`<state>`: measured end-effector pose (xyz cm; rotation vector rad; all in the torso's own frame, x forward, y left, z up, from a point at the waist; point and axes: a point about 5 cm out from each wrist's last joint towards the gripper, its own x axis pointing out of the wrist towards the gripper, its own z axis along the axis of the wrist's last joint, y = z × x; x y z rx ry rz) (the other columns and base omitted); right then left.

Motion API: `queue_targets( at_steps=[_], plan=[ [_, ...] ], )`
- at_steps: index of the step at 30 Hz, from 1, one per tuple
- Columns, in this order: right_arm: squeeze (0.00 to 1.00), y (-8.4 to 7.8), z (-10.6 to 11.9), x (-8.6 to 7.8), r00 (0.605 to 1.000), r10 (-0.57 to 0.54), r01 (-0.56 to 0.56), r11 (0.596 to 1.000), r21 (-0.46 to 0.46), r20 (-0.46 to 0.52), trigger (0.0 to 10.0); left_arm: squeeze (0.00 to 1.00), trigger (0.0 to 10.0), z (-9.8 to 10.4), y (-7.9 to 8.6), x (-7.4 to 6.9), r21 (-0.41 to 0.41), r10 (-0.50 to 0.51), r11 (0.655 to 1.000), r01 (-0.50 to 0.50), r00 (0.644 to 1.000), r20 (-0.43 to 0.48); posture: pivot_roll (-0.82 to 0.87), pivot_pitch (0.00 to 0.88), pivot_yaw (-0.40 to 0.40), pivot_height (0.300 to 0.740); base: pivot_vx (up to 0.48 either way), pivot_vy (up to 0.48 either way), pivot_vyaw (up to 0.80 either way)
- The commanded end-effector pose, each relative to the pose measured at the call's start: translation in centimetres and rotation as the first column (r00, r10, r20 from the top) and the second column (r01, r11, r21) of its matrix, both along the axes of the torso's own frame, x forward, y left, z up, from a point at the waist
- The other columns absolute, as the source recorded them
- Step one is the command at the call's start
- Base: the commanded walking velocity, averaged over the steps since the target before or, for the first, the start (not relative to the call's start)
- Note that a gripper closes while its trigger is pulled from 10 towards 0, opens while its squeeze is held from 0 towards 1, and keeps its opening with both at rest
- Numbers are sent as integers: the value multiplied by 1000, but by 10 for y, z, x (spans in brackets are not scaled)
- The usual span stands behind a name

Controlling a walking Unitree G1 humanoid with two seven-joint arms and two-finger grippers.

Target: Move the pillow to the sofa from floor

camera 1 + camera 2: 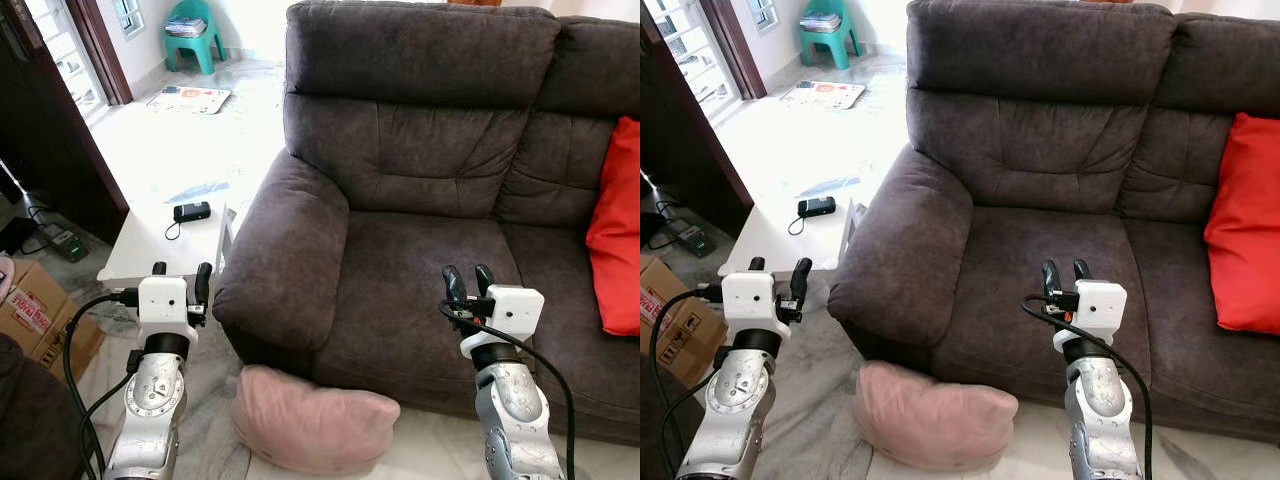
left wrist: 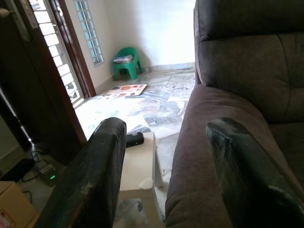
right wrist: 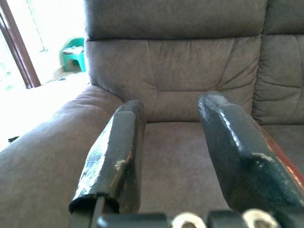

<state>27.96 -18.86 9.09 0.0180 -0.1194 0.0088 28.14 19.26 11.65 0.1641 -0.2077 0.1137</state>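
Pink pillow [image 1: 312, 425] seen lying on floor against sofa [image 1: 420, 150] front, below armrest, long axis along sofa base. Left end effector [image 1: 181, 272] and right end effector [image 1: 468, 280] both held raised above pillow, fingers spread, nothing gripped. Pillow judged between arms, slightly nearer left.

Both silver arms raised forward, left gripper [image 1: 181, 272] fingers apart; right gripper [image 1: 468, 277] likewise parted
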Motion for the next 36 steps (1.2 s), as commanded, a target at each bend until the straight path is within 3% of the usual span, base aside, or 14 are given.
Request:
queue_targets(
  at_steps=[1, 6, 36],
  plan=[
    [0, 1, 4, 1, 1000, 3, -3, 1000, 2, 10, 10000, 0, 10000, -2, 2, 0, -3, 3, 1000, -3, 1000, -20, -42, 60, 4, 651, 0, 0, 0],
    [0, 1, 5, 2, 1000, 11, -11, 1000, 1, 12, 10000, 0, 10000, -3, 2, 0, -6, 5, 1000, -6, 1000, -22, -41, 65, -1, 622, 0, 0, 0],
    [0, 3, 7, 4, 1000, 30, -30, 1000, -1, 5, 10000, 0, 10000, -5, -1, 3, -23, -5, 1000, 4, 999, -44, -46, 74, -6, 622, 0, 0, 0]
  ],
)
